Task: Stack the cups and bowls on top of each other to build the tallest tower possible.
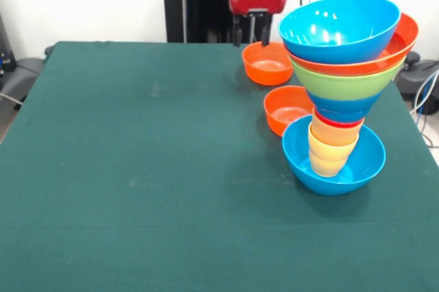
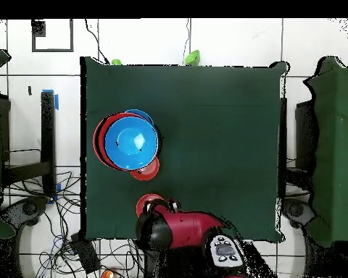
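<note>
The tower (image 1: 341,86) stands at the table's right side and leans a little. Its base is a large light-blue bowl (image 1: 363,165). Nested cups (image 1: 330,149) rise out of it: yellow, yellow-orange, then a red rim. Above them come a small dark blue bowl (image 1: 343,107), a green bowl (image 1: 343,85), a large orange bowl (image 1: 406,37) and a top light-blue bowl (image 1: 339,28). Two small orange bowls lie loose, one (image 1: 267,64) at the far edge and one (image 1: 287,108) next to the base. My gripper (image 1: 250,37) hangs open and empty just above the far orange bowl. In the overhead view the tower (image 2: 131,141) shows from above and the arm (image 2: 178,229) hides the gripper.
The green table (image 1: 137,168) stretches wide to the left of the tower. In the overhead view one small orange bowl (image 2: 148,172) peeks out beside the tower and the other (image 2: 143,205) lies partly under the arm. Cables and chair bases lie off the table's sides.
</note>
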You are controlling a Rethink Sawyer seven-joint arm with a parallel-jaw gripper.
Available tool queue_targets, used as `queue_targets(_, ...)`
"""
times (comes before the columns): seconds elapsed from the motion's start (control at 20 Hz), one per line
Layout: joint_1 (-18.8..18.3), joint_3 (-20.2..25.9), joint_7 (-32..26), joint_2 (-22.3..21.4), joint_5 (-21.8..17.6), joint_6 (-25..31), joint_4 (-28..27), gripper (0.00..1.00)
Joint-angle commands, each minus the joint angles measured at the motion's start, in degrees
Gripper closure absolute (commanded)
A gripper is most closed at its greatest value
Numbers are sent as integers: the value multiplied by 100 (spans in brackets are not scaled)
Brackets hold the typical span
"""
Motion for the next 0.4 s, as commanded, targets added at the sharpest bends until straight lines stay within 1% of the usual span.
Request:
queue_targets(0.05,113,-325,608,1071,-360,-437,-506,0)
queue_targets(0.2,196,-513,574,1364,-449,-635,-559,0)
queue_targets(0.35,169,-602,548,1642,-557,-813,-599,0)
queue_targets(0.4,100,-571,547,1722,-574,-866,-640,0)
